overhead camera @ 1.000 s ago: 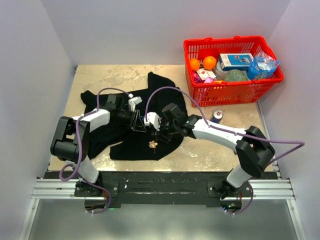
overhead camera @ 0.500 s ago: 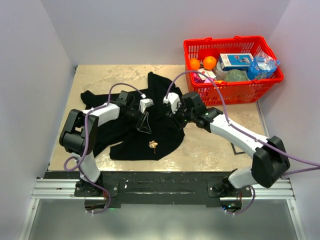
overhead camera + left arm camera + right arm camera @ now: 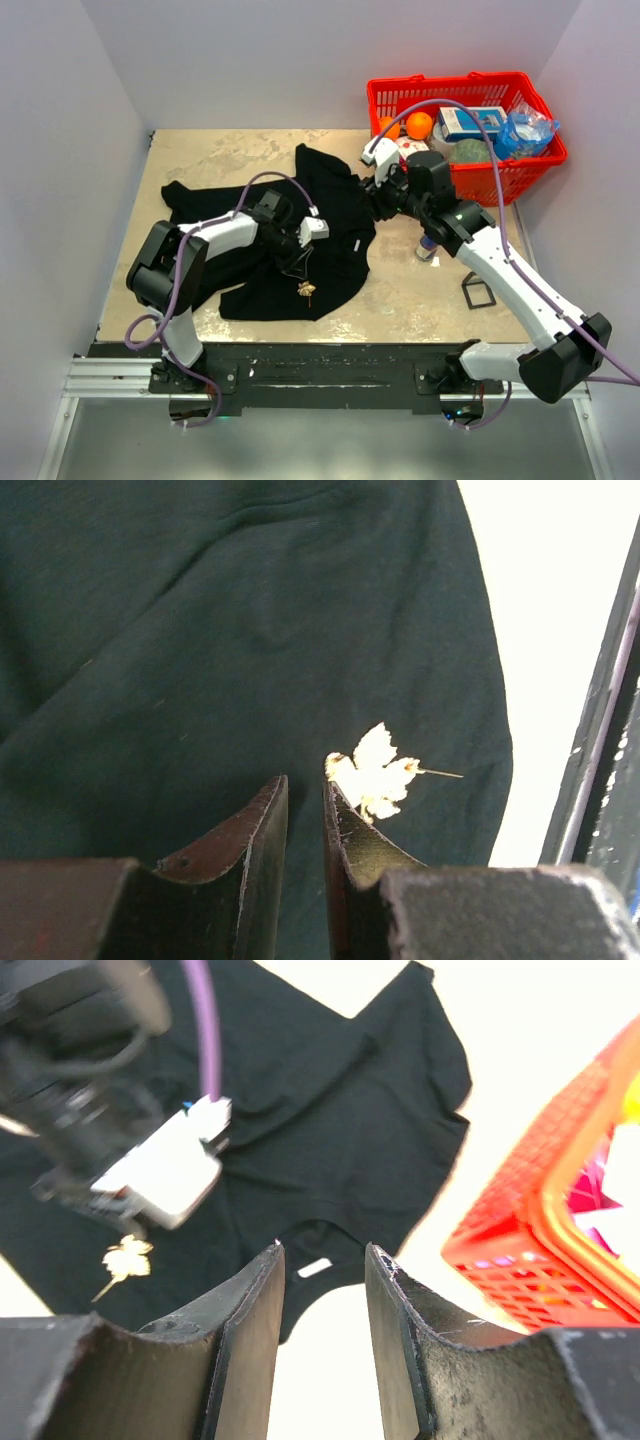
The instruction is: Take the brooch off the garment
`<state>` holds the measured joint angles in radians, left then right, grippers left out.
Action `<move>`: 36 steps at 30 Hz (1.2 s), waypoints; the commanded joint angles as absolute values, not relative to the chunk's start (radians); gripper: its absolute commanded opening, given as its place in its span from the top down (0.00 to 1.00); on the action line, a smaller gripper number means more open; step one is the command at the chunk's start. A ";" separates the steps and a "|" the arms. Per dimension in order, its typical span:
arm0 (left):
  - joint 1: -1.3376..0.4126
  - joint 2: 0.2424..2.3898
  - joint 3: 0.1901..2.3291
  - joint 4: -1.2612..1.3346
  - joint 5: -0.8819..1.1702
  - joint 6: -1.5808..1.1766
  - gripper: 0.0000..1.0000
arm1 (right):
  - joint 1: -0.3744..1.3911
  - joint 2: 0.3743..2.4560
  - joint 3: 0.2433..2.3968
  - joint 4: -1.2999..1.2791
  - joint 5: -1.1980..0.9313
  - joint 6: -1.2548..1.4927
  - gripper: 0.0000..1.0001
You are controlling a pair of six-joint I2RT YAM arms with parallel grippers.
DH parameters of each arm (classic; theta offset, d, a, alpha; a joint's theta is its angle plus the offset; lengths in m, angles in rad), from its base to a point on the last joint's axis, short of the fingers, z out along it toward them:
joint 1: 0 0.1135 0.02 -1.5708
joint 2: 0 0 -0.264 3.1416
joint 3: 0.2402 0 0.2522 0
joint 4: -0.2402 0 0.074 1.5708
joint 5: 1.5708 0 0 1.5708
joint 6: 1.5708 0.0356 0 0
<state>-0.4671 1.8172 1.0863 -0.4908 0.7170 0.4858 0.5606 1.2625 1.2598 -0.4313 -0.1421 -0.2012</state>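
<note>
The garment (image 3: pixel 320 215) is a black T-shirt spread on the table, with its white neck label (image 3: pixel 315 1268) showing in the right wrist view. A gold leaf-shaped brooch (image 3: pixel 305 290) sits on the cloth near its front shoulder. My left gripper (image 3: pixel 299 264) is low over the shirt, its jaws a narrow gap apart and empty (image 3: pixel 305 785). The brooch (image 3: pixel 378 778) lies just past its right fingertip. My right gripper (image 3: pixel 373 197) is open and empty, raised above the shirt's neck edge (image 3: pixel 322 1255) near the basket.
A red basket (image 3: pixel 440 185) with oranges, a box and packets stands at the back right. A small drink can (image 3: pixel 430 238) stands by the right arm. A small black frame-shaped object (image 3: pixel 479 292) lies on the table at the right.
My right arm has lifted off the shirt and swung back right toward the basket. My left gripper has moved right and nearer, ending beside the brooch.
</note>
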 commanded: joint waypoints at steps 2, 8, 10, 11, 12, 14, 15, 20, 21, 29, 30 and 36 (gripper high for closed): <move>-0.540 1.758 1.063 -0.465 0.681 0.568 0.74 | 0.517 1.250 1.287 -0.440 -0.117 -0.209 0.59; -0.584 1.772 1.051 -0.413 0.608 0.532 0.75 | 0.508 1.238 1.267 -0.428 -0.126 -0.206 0.59; -0.589 1.781 1.051 -0.408 0.568 0.540 0.75 | 0.506 1.235 1.264 -0.425 -0.129 -0.204 0.59; -0.589 1.782 1.051 -0.408 0.558 0.540 0.76 | 0.506 1.233 1.262 -0.425 -0.129 -0.203 0.59; -0.591 1.784 1.051 -0.410 0.543 0.545 0.76 | 0.505 1.232 1.259 -0.420 -0.129 -0.202 0.59; -0.591 1.784 1.049 -0.411 0.534 0.546 0.78 | 0.505 1.230 1.256 -0.419 -0.130 -0.201 0.59; -0.591 1.786 1.049 -0.413 0.523 0.548 0.79 | 0.503 1.229 1.253 -0.417 -0.132 -0.199 0.59; -0.591 1.766 1.045 -0.410 0.494 0.535 0.83 | 0.503 1.221 1.238 -0.408 -0.141 -0.189 0.59; -0.592 1.763 1.042 -0.407 0.483 0.525 0.84 | 0.503 1.220 1.235 -0.405 -0.143 -0.187 0.59; -0.597 1.723 1.008 -0.374 0.353 0.446 0.76 | 0.505 1.220 1.218 -0.394 -0.147 -0.183 0.59; -0.597 1.724 1.006 -0.379 0.336 0.433 0.78 | 0.503 1.221 1.216 -0.391 -0.149 -0.183 0.59; -0.595 1.756 1.006 -0.402 0.371 0.352 1.00 | 0.505 1.218 1.195 -0.385 -0.178 -0.193 0.61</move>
